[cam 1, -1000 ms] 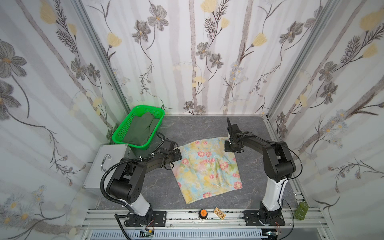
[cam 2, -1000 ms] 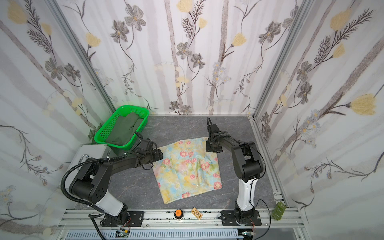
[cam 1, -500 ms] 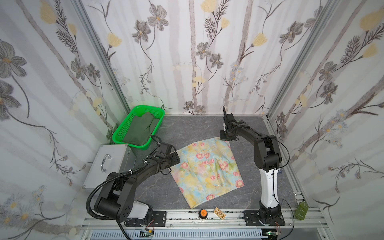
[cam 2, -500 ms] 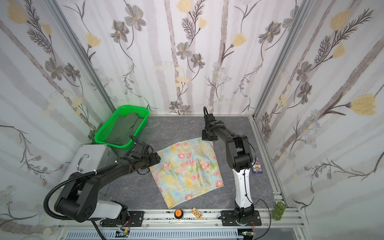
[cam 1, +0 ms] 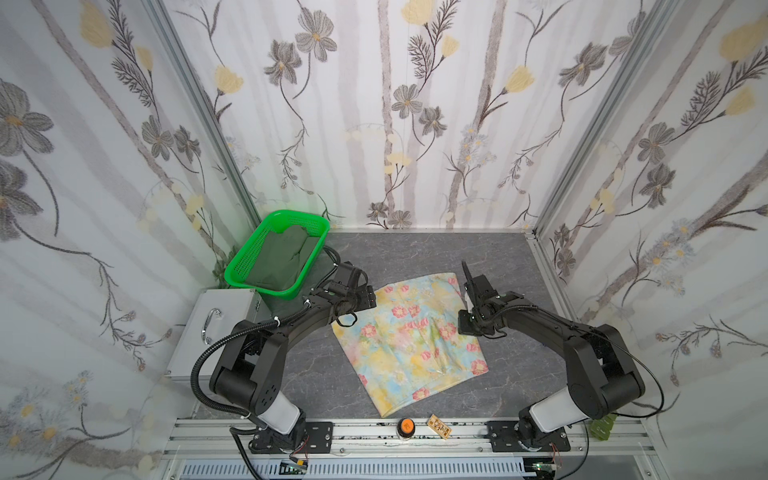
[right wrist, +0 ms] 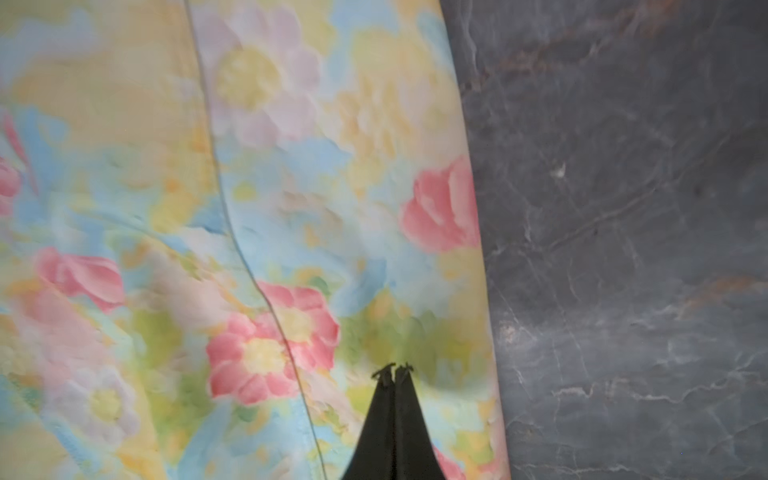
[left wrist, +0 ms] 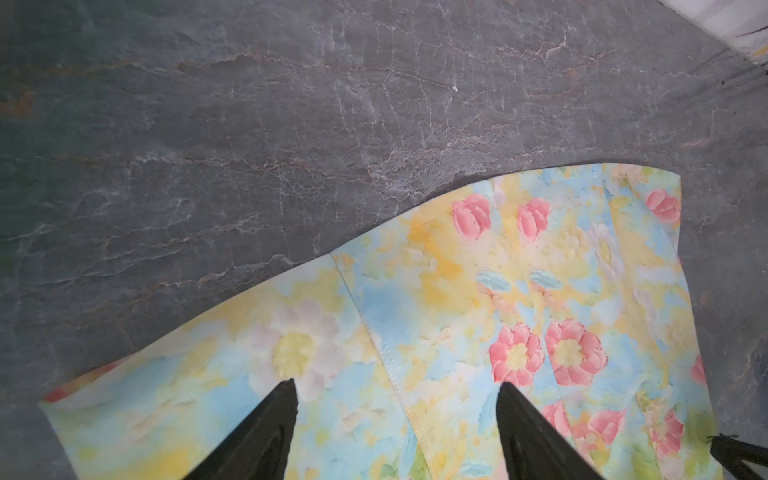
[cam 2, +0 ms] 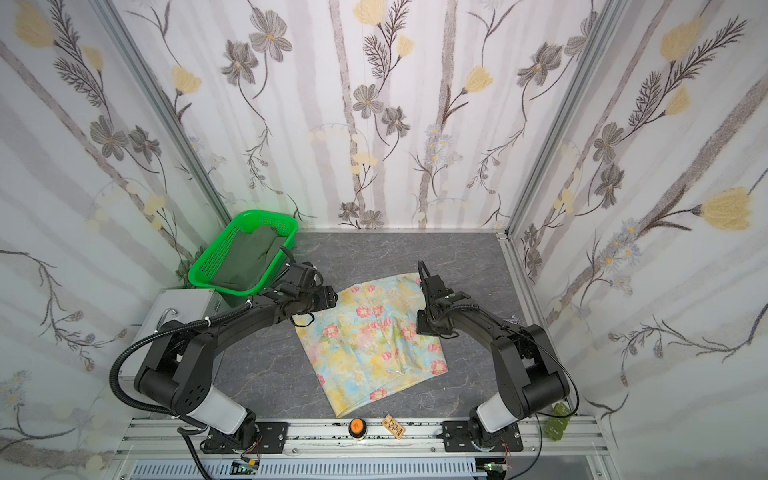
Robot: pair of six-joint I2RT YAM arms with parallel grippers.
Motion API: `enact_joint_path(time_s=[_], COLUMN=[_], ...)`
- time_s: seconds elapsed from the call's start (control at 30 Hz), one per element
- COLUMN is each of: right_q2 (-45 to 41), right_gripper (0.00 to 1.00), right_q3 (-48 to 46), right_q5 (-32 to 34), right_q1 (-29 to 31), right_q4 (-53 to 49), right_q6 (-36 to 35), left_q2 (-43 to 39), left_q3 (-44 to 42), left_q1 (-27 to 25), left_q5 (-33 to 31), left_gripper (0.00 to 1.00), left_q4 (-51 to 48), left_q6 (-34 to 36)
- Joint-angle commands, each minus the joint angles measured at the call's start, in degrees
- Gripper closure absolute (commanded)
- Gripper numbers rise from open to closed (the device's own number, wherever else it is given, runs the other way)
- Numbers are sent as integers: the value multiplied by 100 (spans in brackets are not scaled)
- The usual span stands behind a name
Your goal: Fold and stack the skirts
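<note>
**Floral skirt** [cam 1: 409,345]. Spread on the table [cam 1: 415,253] between the two grippers, unfolded, with a few low creases toward its right side. Change: its near corner sits slightly closer to the front rail [cam 1: 374,432] than a second ago, so the cloth looks drawn out flatter.

**Olive skirt** [cam 1: 282,257]. Lies in the basket [cam 1: 249,253] at the back left of the table. No change over the last second.

**Left gripper** [left wrist: 397,384]. Over the floral skirt's back left corner, jaws wide apart with nothing gripped between them. Whether the tips touch the cloth I cannot tell. Change: half a second ago it was just off the cloth, beside the left edge. It has since come in over the corner, with the jaws about as wide as before.

**Right gripper** [right wrist: 395,368]. Jaws together, tips just inside the floral skirt's right edge, with no cloth visibly pinched. Change: half a second ago it reached out to the far right corner. It has since drawn back along the right edge, jaws together throughout.

**Assessment.** Both grippers went out over the cloth and returned without holding it, which reads as a smoothing pass now ending. The floral skirt looks ready for its first fold, but no fold has been made. That will probably need each gripper to take hold of an edge or corner, and the right jaws would have to part first. The olive skirt is untouched, so the stack has not been started and most of the task remains.
</note>
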Motion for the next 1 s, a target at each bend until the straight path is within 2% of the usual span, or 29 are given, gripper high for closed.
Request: enact_joint_path(time_s=[0.0, 0.17, 0.37, 0.8, 0.87, 0.93, 0.97], right_q2=[72, 784, 1827, 3807, 3698, 3194, 2912], right_gripper=[100, 100, 100, 100, 100, 100, 96], right_q3=[-205, 348, 1585, 5247, 5385, 4905, 4587], right_q5=[-26, 107, 90, 50, -220, -201, -229], right_q1=[5, -31, -214, -490, -548, -540, -540], right_q4=[474, 435, 176, -470, -525, -390, -328], right_q6=[320, 132, -198, -588, -606, -640, -652], left_q2=[145, 195, -112, -204, -154, -161, -173], left_q3=[222, 393, 349, 67, 55, 25, -2], left_q1=[29, 104, 322, 317, 233, 128, 78], left_q5=[74, 332, 438, 632, 664, 702, 705], left_gripper=[22, 22, 22, 21, 21, 21, 21], left_q4=[-15, -24, -33, -68, -68, -68, -68], left_q6=[126, 55, -103, -192, -162, -98, -88])
